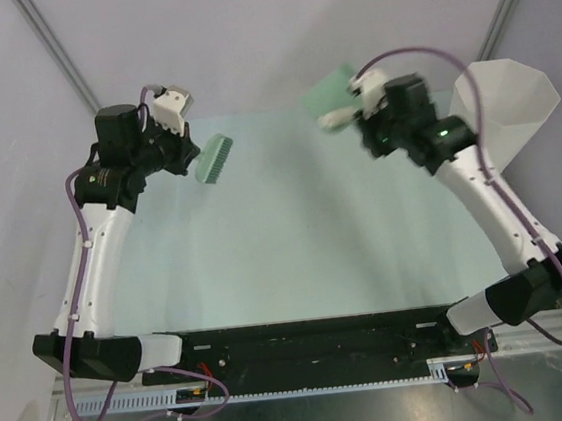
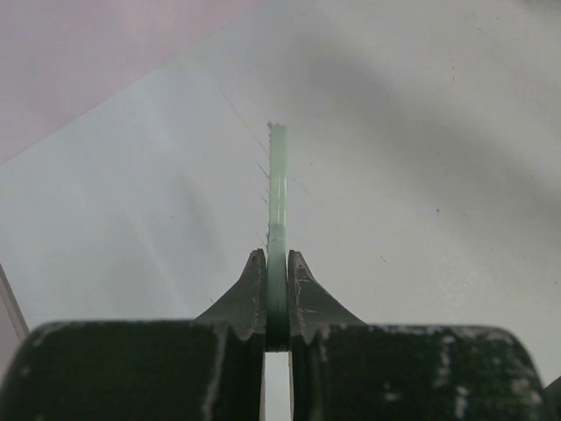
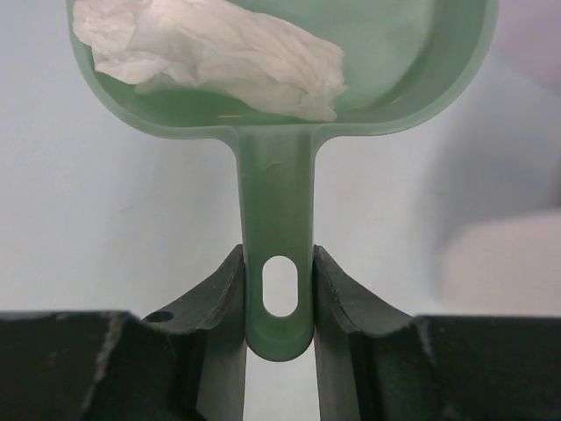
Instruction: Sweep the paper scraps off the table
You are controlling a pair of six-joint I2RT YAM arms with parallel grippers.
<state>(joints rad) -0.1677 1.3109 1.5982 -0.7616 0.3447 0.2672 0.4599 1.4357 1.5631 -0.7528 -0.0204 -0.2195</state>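
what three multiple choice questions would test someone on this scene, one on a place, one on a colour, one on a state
1. Where is the crumpled paper?
A on the floor
B in the dustpan
C between the left jaws

2. What colour is the brush?
A black
B white
C green

3. How do the right jaws stand?
A shut on the dustpan handle
B wide open
C shut on nothing

Answers:
1 B, the right wrist view shows the paper lying in the dustpan's bowl.
2 C, the left wrist view shows a pale green brush edge-on, clamped between the left jaws.
3 A, both right jaws press against the sides of the handle.
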